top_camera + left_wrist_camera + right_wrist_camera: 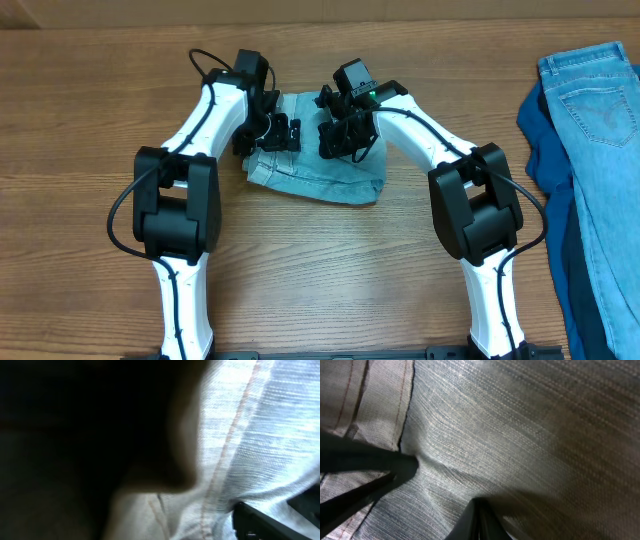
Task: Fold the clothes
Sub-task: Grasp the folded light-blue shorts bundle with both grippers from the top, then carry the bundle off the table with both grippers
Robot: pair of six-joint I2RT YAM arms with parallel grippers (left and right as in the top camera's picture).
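The left gripper (278, 133) sits on the left part of the shorts (325, 178), and the right gripper (338, 138) on their upper middle, close beside it. Whether either is clamped or spread cannot be told. From above, both sets of jaws are lost under the wrist housings. In the right wrist view two dark fingers (365, 460) press into the denim (530, 435) near a stitched seam, but it is unclear whether a fold lies pinched between them. The left wrist view is mostly black blur, with only a seam (225, 455) and a dark corner of hardware at the lower right.

The shorts lie as a compact, rumpled bundle on the table (100, 90), at its far centre. It looks partly folded, with the lower edge uneven.

The grippers are very near each other, so a move inward could knock them together. If only the top layer is held, a lift would peel it off and undo the bundle. A pull by one arm alone would probably drag the whole piece across the wood.

At the right edge lie a denim garment (600, 110) and a dark cloth (545, 140), both cut off by the frame, well apart from the arms. The far edge of the shorts shows between the grippers.
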